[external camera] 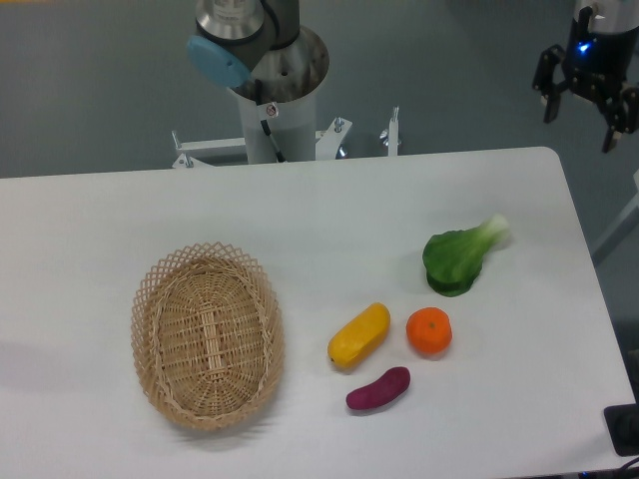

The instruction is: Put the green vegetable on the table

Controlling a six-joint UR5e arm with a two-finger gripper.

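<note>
Green vegetable is lying on the table in the right half of the frame, its dark rounded leaves pointing toward the lower left and its pale stem end pointing toward the upper right, nothing touching it. Just below it, an orange is sitting on the white surface, close to the leaves but apart from them. To the left of the orange, a yellow oblong vegetable is lying on a slant, and beneath these two a purple eggplant-like vegetable is resting near the lower edge of the tabletop; the three pieces are lying close together without visibly touching. Well apart from this group, in the lower left of the frame, an oval woven wicker basket is standing on the table with its interior showing no contents. The arm's base column is rising behind the far edge of the table at upper centre, with a blue-capped joint at its left side. The gripper is hanging in the upper right corner of the frame, beyond the table's far right corner and well apart from the green vegetable, its two dark fingers standing spread with nothing between them and a small blue light showing on its body.
</note>
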